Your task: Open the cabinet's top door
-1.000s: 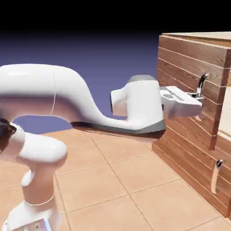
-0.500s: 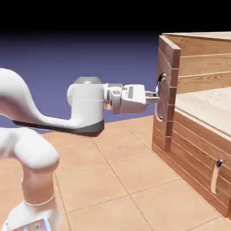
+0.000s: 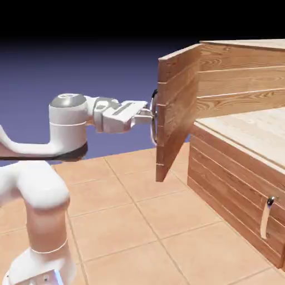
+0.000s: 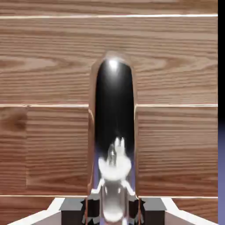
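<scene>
Right now, from the exterior view, I see the cabinet (image 3: 239, 145) filling the right side of the scene, and I'll take it as my landmark. Its top door (image 3: 177, 111) stands swung well out from the cabinet's upper front, hinged at the cabinet's near upper corner, with its free edge pointing out toward the arm. My gripper (image 3: 151, 116) sits level at the door's outer face, on the side away from the cabinet, and its fingers are clamped on the silver handle (image 3: 153, 118), which shows as a thin curved strip against the planks. Behind the open door the cabinet's pale wooden inside shelf (image 3: 250, 131) is exposed. Lower on the cabinet's front, near the bottom right, a second plank panel (image 3: 234, 195) carries a silver vertical bar handle (image 3: 266, 218); that panel is flush with the cabinet. The white arm (image 3: 67, 122) reaches in from the side opposite the cabinet, and nothing lies between it and the door. From the hand view, reddish-brown planks of the top door fill almost everything, with a narrow strip of blue-violet backdrop at the right edge. The handle (image 4: 114, 132) rises up the middle as a dark, shiny arch, and both grey fingertips (image 4: 72, 206) press against its base from either side.
</scene>
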You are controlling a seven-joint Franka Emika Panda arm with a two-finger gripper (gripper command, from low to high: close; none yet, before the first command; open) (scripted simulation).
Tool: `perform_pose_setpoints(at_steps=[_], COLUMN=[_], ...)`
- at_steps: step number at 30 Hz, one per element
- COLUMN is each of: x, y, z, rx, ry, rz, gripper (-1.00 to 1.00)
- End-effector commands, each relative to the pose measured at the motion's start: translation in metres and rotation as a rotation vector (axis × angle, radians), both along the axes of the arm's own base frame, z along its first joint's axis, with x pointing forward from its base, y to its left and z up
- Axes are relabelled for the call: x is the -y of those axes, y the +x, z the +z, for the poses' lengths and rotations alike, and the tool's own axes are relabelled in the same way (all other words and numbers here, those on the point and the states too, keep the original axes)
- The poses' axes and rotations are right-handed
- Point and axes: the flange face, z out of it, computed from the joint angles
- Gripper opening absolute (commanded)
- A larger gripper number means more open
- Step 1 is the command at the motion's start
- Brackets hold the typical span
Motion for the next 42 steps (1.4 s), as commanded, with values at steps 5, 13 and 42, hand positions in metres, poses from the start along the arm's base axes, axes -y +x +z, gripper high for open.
perform_pose_setpoints(at_steps=[5,13,42], x=[-0.029,-0.083,-0.362], y=[-0.017,-0.042,-0.075], z=[0.0,0.0,0.0], rx=[0.0,0.0,0.0], ry=[0.0,0.0,0.0], rz=[-0.064,-0.175,-0.707], gripper=[-1.0,-1.0,-1.0])
